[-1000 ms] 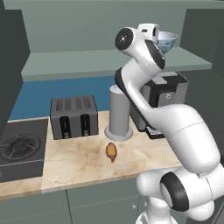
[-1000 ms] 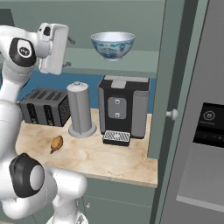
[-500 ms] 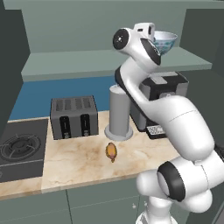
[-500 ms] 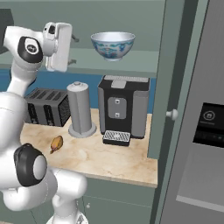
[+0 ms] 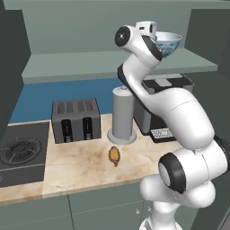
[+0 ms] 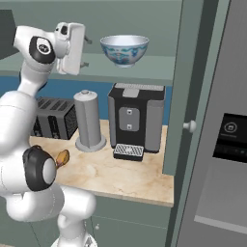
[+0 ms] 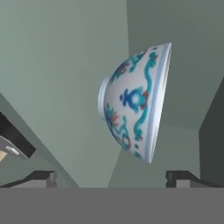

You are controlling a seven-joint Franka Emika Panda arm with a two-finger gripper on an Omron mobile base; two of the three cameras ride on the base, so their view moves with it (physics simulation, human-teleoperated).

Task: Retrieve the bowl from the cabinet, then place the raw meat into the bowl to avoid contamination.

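Bowl [image 6: 124, 49] is sitting upright on the inner shelf of the open cabinet [image 6: 144, 71], above the coffee machine [image 6: 136, 120]; whether anything lies inside it cannot be told. Gripper [image 6: 86, 51] is hovering just left of the bowl, jaws spread wide, grasping nothing. Raw meat [image 5: 114, 155] is lying on the counter [image 5: 81, 166], near the canister [image 5: 122, 114].

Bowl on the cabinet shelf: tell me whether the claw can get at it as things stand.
Probably yes. The bowl stands alone and upright on the cabinet shelf, with no door across it. The claw is open at shelf height, beside the bowl and apart from it, with nothing between them. In the hand view the bowl lies straight ahead.
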